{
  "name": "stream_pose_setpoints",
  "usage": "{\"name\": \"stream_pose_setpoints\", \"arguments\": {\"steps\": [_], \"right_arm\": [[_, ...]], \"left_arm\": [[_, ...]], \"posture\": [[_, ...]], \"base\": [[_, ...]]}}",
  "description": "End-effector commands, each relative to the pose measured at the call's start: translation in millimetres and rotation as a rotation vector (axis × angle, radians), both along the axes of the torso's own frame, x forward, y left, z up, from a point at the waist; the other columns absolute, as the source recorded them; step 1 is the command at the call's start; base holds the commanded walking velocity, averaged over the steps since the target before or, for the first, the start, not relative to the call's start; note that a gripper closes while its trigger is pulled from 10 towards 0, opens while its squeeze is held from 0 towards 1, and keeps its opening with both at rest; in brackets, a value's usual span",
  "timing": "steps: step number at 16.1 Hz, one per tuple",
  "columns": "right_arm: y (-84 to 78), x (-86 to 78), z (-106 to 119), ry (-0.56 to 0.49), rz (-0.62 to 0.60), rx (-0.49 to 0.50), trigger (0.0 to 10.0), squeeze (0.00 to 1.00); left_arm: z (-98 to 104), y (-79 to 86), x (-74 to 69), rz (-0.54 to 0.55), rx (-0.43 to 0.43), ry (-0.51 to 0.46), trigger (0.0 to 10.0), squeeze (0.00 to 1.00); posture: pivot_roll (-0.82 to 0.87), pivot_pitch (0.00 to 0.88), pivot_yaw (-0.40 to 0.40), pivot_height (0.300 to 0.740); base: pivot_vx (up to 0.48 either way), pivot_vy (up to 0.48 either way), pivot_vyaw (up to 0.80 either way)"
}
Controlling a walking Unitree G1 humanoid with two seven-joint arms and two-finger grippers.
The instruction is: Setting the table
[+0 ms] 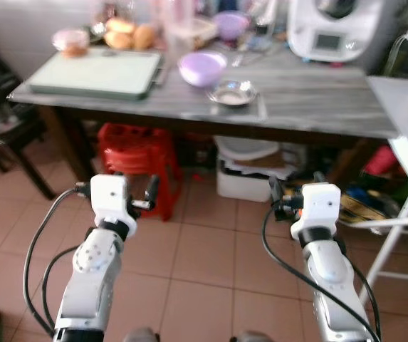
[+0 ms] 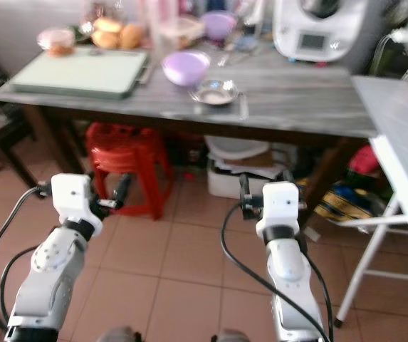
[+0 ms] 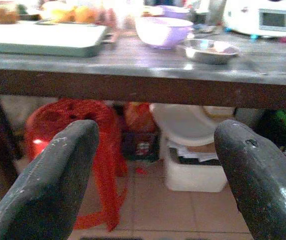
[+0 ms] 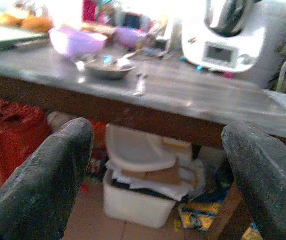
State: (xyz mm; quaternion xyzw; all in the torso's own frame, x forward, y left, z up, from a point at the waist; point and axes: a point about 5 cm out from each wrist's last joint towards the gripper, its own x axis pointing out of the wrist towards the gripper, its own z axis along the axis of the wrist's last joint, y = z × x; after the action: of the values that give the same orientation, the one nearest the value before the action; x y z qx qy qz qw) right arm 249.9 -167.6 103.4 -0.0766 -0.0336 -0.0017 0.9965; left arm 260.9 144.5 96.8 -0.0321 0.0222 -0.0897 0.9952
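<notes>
we had grasped nothing: left pincer [image 3: 152, 175] and right pincer [image 4: 157, 175] hung spread, the shallow round steel dish [image 1: 233, 92] and lilac plastic bowl [image 1: 202, 68] well ahead on the grey wooden table [image 1: 317, 100].

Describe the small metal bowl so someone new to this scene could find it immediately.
Look at the long grey wooden table ahead of the robot. Near its front edge, about midway along, sits the metal bowl, just in front of a lilac plastic bowl. It is the shiny, shallow, silver one, smaller than its lilac neighbour.
</notes>
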Motion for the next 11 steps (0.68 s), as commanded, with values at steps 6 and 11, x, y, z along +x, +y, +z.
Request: {"name": "stream_pose_setpoints", "arguments": {"steps": [6, 11], "right_arm": [[-3.8, -1.7, -1.9, 0.007, 0.004, 0.018, 10.0, 0.00], [-3.3, 0.3, -3.6, 0.016, 0.011, 0.028, 10.0, 0.00]], "left_arm": [[0.5, -8.8, 0.7, -0.029, -0.008, -0.002, 10.0, 0.00], [0.3, -7.8, 1.9, -0.032, -0.004, -0.001, 10.0, 0.00]], "posture": [[-0.02, 0.000, 0.011, 0.740], [-0.02, 0.000, 0.017, 0.740]], "base": [[0.000, -0.393, 0.00], [0.000, -0.420, -0.29]]}}
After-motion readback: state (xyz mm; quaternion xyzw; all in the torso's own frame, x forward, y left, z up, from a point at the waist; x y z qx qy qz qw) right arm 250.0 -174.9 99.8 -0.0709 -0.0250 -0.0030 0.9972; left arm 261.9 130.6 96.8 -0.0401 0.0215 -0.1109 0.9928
